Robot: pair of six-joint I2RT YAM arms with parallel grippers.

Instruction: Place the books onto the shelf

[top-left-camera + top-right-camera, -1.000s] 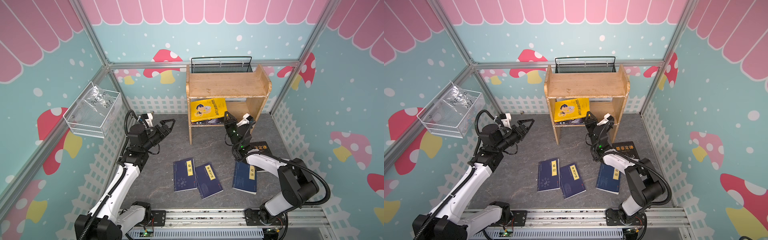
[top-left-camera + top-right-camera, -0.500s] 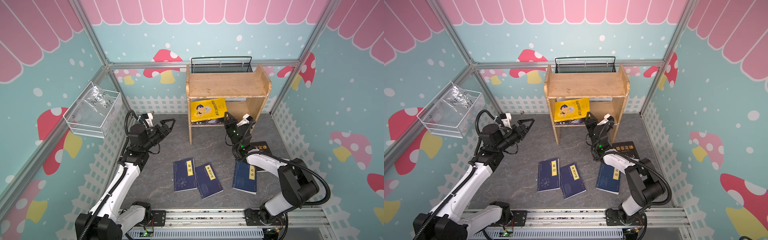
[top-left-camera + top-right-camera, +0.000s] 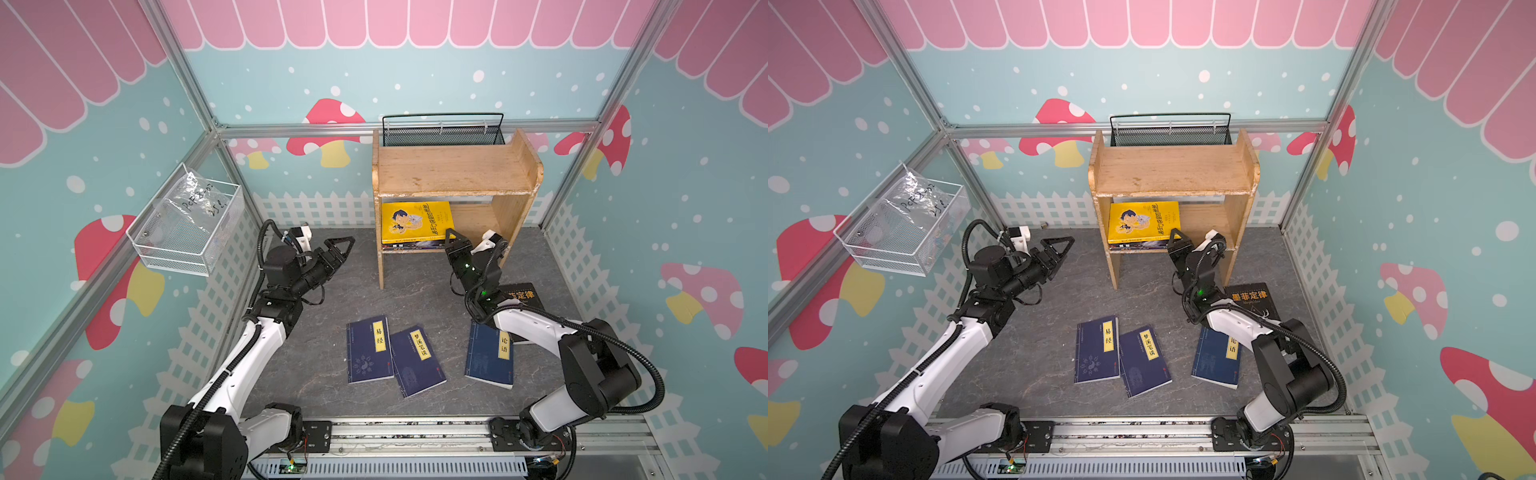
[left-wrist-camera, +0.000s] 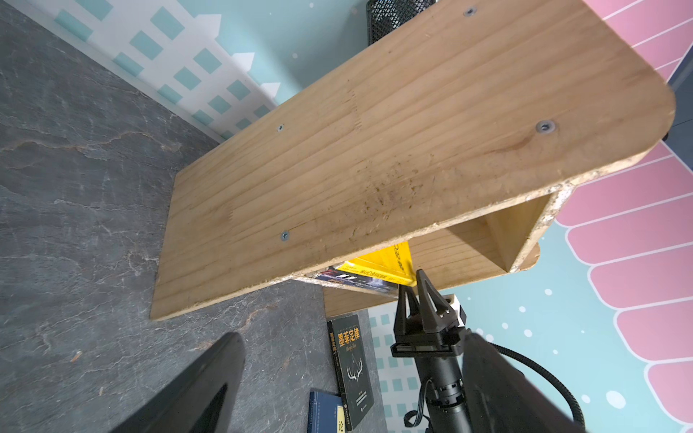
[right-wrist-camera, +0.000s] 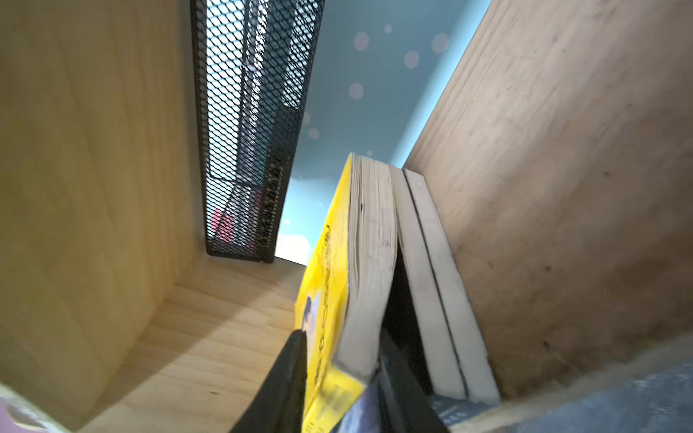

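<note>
Now we note: right jaws straddle corner of yellow paperback book (image 3: 415, 220) on lower tier of light-wood shelf (image 3: 449, 172), frame centre; clamped or not, cannot tell; left jaws spread, empty.

On the lower tier of the shelf (image 3: 453, 174) a stack of books (image 3: 415, 220) lies ahead of the right gripper (image 3: 453, 237), a corner of its top book (image 5: 326, 300) between the fingers (image 5: 285, 375); a mesh basket (image 3: 442, 135) stands beyond the shelf. Behind the gripper one book (image 3: 519, 296) lies on the floor (image 3: 415, 286) under the arm, three more books (image 3: 370, 349) (image 3: 417, 361) (image 3: 490, 353) farther back, leftward.
</note>
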